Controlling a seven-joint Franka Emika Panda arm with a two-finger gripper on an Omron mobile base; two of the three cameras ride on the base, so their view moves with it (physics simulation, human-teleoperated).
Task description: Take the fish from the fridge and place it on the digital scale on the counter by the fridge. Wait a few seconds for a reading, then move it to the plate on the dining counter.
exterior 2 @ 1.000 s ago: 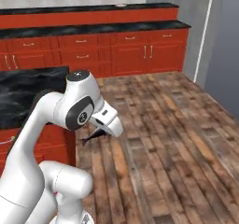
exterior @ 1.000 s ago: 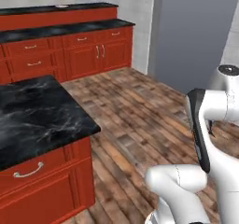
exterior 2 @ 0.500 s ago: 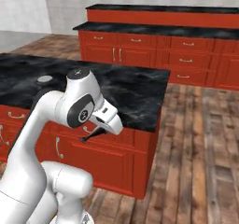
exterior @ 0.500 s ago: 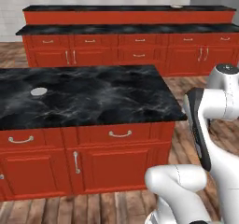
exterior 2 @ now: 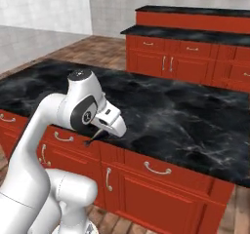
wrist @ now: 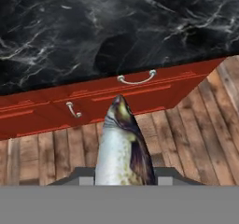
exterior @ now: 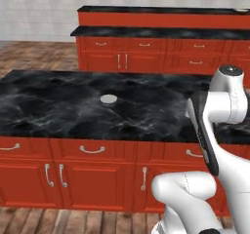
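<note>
robot arm carrying a fish beside a black marble island

the white arm is rising in front of a counter point(exterior: 58, 106) with a black, white-veined marble top over red drawers and doors with curved silver handles. in the hand view, the fish point(wrist: 122, 150) is sticking straight out from between the fingers, its pale silvery belly on one side and a darker brown-green back and fin on the other. its head is pointing away from the hand, toward the red drawer fronts and the wooden plank floor point(wrist: 196, 139) below. the gripper point(wrist: 122, 180) is held open by the fish's thick body, clamping it around the middle, so the fish is sitting in the hand's grasp and is clear of the counter.

in the right base view, the gripper point(exterior 2: 97, 136) is hanging just in front of the counter's near edge, at drawer height, with a thin dark shape showing beneath it.

a small round pale disc point(exterior: 109, 99) is lying flat on the marble top, well apart from the hand. farther back, a second run of red cabinets point(exterior: 161, 52) is standing against the pale wall.
</note>
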